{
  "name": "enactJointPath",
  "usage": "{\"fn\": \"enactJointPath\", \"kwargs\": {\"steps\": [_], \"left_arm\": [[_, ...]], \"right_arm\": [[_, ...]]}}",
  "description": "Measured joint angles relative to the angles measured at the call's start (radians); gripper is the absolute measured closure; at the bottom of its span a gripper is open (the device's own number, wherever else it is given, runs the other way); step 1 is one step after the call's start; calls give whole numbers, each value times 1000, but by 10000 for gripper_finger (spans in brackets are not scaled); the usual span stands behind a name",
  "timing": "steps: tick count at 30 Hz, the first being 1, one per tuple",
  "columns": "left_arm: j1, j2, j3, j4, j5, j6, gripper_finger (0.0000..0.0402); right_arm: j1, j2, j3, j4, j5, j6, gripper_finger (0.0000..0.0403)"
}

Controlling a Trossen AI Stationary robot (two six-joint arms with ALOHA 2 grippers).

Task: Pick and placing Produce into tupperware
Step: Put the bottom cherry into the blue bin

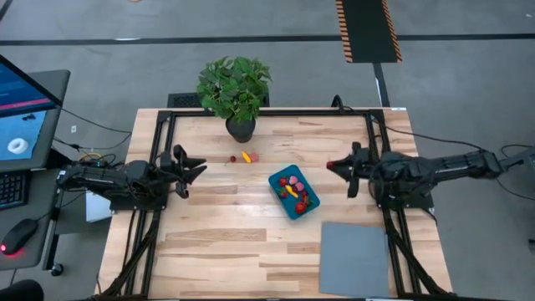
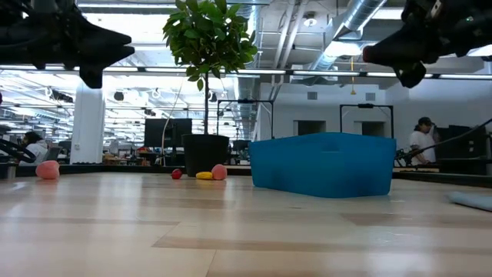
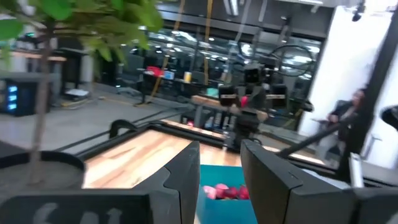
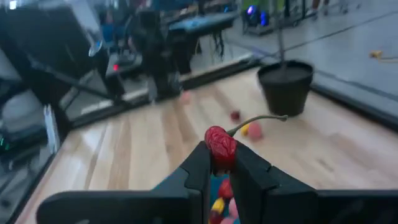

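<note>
Left gripper (image 1: 197,170) stands at the 9 o'clock side of the worktop (image 1: 217,242), raised clear of the surface in the low view. Its fingers (image 3: 183,177) are parted by a narrow gap and hold nothing (the wrist view shows open space between them).

Potted plant (image 1: 236,92) sits at 12 o'clock on the worktop. Just in front of its pot lie three loose pieces of produce: a small dark red piece (image 1: 233,158), a yellow piece (image 1: 246,155) and a pink piece (image 1: 255,156), close together in a row. A further pink piece (image 2: 48,170) shows at the left of the low view; its place in the overhead view cannot be made out.

The tupperware (image 1: 278,199) lies near the worktop's centre, slightly toward 3 o'clock, set at an angle to the edges. Several red, pink and yellow pieces lie inside it.

Right gripper (image 1: 333,165) stands at the 3 o'clock side, also raised, apart from the tub and pointing toward it. Its fingers (image 4: 196,171) are closed nearly together on a red cherry (image 4: 221,146), the stem curving away from the fruit (clearly pinched between both fingers in the wrist view).

A grey mat (image 1: 355,257) lies flat at 5 o'clock.

A person (image 2: 420,142) stands in the room beyond the worktop.
</note>
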Motion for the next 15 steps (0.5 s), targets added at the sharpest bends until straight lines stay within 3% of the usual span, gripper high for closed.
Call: {"fn": "enactJointPath", "kwargs": {"steps": [12, 15], "left_arm": [[0, 0, 0, -87, -203, -19, 294], [0, 0, 0, -103, -203, -106, 294]], "right_arm": [[-170, -139, -7, -44, -144, -23, 332], [-229, -137, -8, -16, -195, -27, 332]]}}
